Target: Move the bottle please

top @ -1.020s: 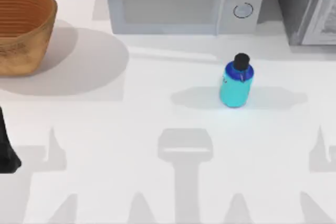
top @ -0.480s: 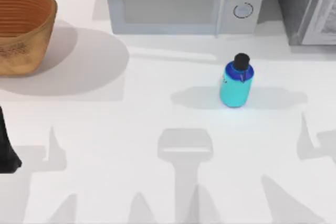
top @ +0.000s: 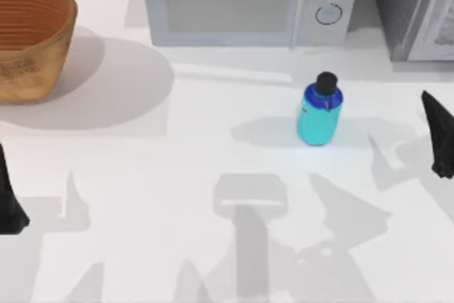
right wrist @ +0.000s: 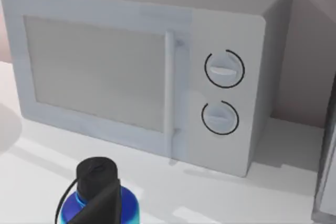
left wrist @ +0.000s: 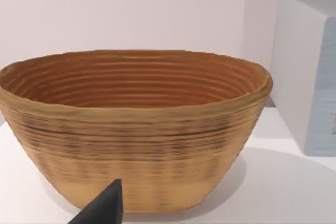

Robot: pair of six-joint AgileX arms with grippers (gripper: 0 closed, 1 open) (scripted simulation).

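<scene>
Bottle (top: pixel 318 120) cyan, blue shoulder, black cap; basket (top: pixel 32 37) tan (ribbed); microwave (top: pixel 245 1) grey.

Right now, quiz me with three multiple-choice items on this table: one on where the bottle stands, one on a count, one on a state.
1. Where does the bottle stand?
A. Inside the basket
B. On the table in front of the microwave's dial end
C. On top of the microwave

2. How many round dials does the microwave have?
A. Two
B. Three
C. Four

3. What state is the bottle in?
A. Lying on its side
B. Upright with its black cap on
C. Held in a hand

Answers:
1. B: the top view shows it on the white table, just before the dial side, well apart from the basket.
2. A: the right wrist view shows two dials, one above the other.
3. B: it stands capped; the right hand is off to its side, the left hand at the table's left edge.
</scene>
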